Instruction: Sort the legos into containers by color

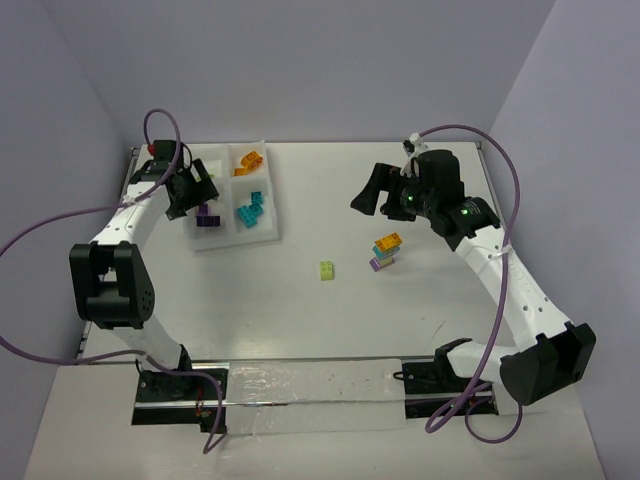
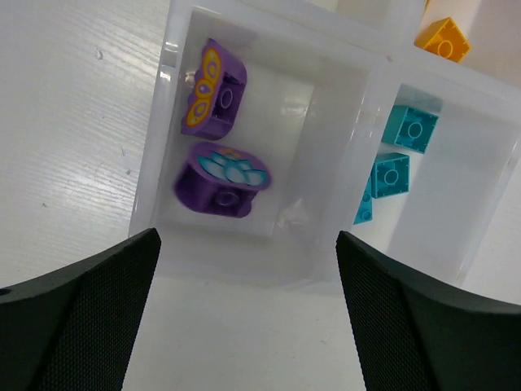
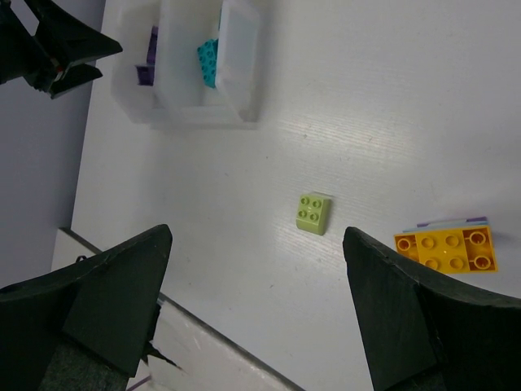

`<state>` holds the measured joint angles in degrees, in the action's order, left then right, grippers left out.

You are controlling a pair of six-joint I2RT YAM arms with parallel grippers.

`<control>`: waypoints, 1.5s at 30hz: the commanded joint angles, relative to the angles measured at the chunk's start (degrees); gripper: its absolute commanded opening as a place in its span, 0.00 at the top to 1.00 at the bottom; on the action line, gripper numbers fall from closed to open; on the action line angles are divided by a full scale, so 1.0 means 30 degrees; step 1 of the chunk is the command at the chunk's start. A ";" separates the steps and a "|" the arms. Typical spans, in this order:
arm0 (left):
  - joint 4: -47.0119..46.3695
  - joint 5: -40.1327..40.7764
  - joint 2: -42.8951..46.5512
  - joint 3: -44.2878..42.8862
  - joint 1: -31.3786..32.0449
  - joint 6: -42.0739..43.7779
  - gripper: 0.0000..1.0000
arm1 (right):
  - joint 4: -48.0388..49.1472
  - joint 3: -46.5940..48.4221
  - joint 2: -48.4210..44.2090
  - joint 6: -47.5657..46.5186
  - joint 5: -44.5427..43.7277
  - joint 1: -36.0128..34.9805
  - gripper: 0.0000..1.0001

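White bench [image 1: 300,320], lavender walls. Over tray [image 2: 167,147] hangs left pincer [image 2: 248,239], spread and empty, above near-left compartment. Across bench, right pincer [image 3: 256,277] also spread, empty, above loose pieces.

Risks: multicolour clump [image 1: 386,250] (orange on top, layers stuck together) could go whole into one compartment, mixing colours. Small lime brick [image 3: 313,213] may skid on smooth bench if pinched off-centre.

Contents: two purple bricks [image 2: 221,181] below left pincer, teal bricks [image 2: 399,155] alongside, orange brick [image 2: 444,38] beyond. Fourth compartment unreadable.
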<state>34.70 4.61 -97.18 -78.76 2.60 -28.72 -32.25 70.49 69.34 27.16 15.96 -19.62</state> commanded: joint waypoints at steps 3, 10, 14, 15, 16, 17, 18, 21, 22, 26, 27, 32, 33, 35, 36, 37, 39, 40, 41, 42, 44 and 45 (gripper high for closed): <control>-0.0083 0.0880 0.3058 -0.0145 0.2675 -0.0139 0.12 | 0.0078 -0.0176 -0.0431 0.0132 -0.0572 -0.0016 0.07; 0.0598 0.3086 0.3365 0.1036 1.0143 -0.2632 0.17 | 0.0096 -0.0507 -0.0933 0.0469 -0.2090 0.0072 0.07; 0.0675 0.3785 0.1726 0.1049 1.4096 -0.4991 0.07 | 0.0023 -0.0920 -0.1833 0.0740 -0.3193 0.0339 0.07; 0.0644 0.3346 0.1312 0.0984 1.4836 -0.5250 0.04 | -0.0002 -0.1011 -0.1978 0.0796 -0.3306 0.0430 0.07; 0.0607 0.3230 0.0860 0.0872 1.5328 -0.5476 0.03 | -0.0002 -0.1124 -0.2109 0.0834 -0.3381 0.0543 0.07; 0.0591 0.3266 0.0482 0.0756 1.5774 -0.5623 0.02 | -0.0002 -0.1206 -0.2216 0.0867 -0.3414 0.0625 0.07; 0.0692 0.3543 -0.0003 0.0504 1.6325 -0.5690 0.02 | -0.0002 -0.1260 -0.2312 0.0879 -0.3371 0.0708 0.07; 0.0919 0.3816 -0.1777 -0.0481 1.7379 -0.5740 0.01 | 0.0023 -0.1294 -0.2351 0.0830 -0.3095 0.0866 0.07; 0.1033 0.3825 -0.2347 -0.0764 1.7644 -0.5881 0.02 | 0.0014 -0.1277 -0.2316 0.0808 -0.3011 0.0884 0.07; 0.1565 0.4136 -0.4035 -0.1547 1.7942 -0.6703 0.08 | -0.0031 -0.1231 -0.2293 0.0821 -0.2838 0.0914 0.07; 0.1643 0.4281 -0.4328 -0.1636 1.7943 -0.6945 0.11 | -0.0031 -0.1241 -0.2341 0.0802 -0.2838 0.0914 0.07; 0.1683 0.4927 -0.5397 -0.2120 1.7943 -0.7507 0.24 | -0.0007 -0.1431 -0.2494 0.0816 -0.2809 0.0914 0.07; 0.1656 0.5061 -0.5569 -0.2198 1.7943 -0.7523 0.25 | -0.0002 -0.1452 -0.2489 0.0836 -0.2783 0.0914 0.07; 0.1601 0.5276 -0.5943 -0.2342 1.7943 -0.7492 0.29 | 0.0057 -0.1495 -0.2489 0.0879 -0.2710 0.0914 0.07; 0.1590 0.5376 -0.6132 -0.2408 1.7943 -0.7459 0.32 | 0.0102 -0.1517 -0.2489 0.0902 -0.2666 0.0914 0.07; 0.1627 0.5487 -0.6309 -0.2489 1.7943 -0.7469 0.34 | 0.0115 -0.1544 -0.2489 0.0908 -0.2633 0.0934 0.07; 0.1663 0.5635 -0.6569 -0.2609 1.7943 -0.7330 0.38 | 0.0134 -0.1572 -0.2452 0.0890 -0.2586 0.0925 0.07; 0.1674 0.5701 -0.6692 -0.2663 1.7943 -0.7247 0.40 | 0.0146 -0.1584 -0.2431 0.0880 -0.2561 0.0914 0.07; 0.1675 0.5760 -0.6835 -0.2693 1.7943 -0.7273 0.42 | 0.0174 -0.1612 -0.2430 0.0879 -0.2477 0.0914 0.07; 0.1704 0.5852 -0.6894 -0.2722 1.7972 -0.7274 0.43 | 0.0174 -0.1612 -0.2430 0.0879 -0.2477 0.0913 0.07; 0.1768 0.6237 -0.6940 -0.2705 1.7972 -0.7366 0.46 | 0.0209 -0.1629 -0.2430 0.0862 -0.2459 0.0902 0.07; 0.1782 0.6352 -0.6952 -0.2702 1.7972 -0.7372 0.48 | 0.0232 -0.1641 -0.2430 0.0850 -0.2448 0.0922 0.07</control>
<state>39.44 20.53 -117.50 -84.29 56.42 -50.38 -32.82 65.98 63.22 29.56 8.40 -17.21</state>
